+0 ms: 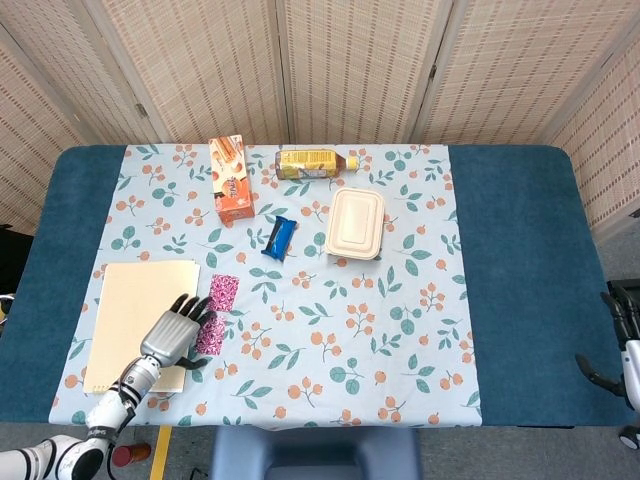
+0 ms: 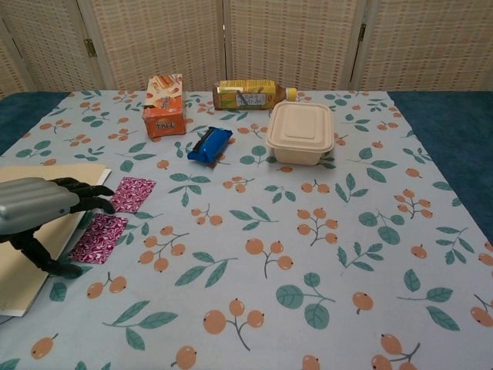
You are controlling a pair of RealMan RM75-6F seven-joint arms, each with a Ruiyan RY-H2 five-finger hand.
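Left hand [image 1: 175, 334] low over the right edge of the cream folder [image 1: 135, 300], fingers spread and curled, holding nothing, thumb down near the lower pink packet [image 2: 98, 237]; long axis of that packet running away from the robot, partly hidden under the fingertips in the head view; second pink packet [image 2: 131, 193] just beyond, same heading; right hand [image 1: 622, 340] cut off at the table's right edge, fingers apart, empty.

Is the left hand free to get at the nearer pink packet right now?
Probably yes: the left hand hovers open right beside the nearer pink packet, with nothing between them; the other pink packet lies just beyond.
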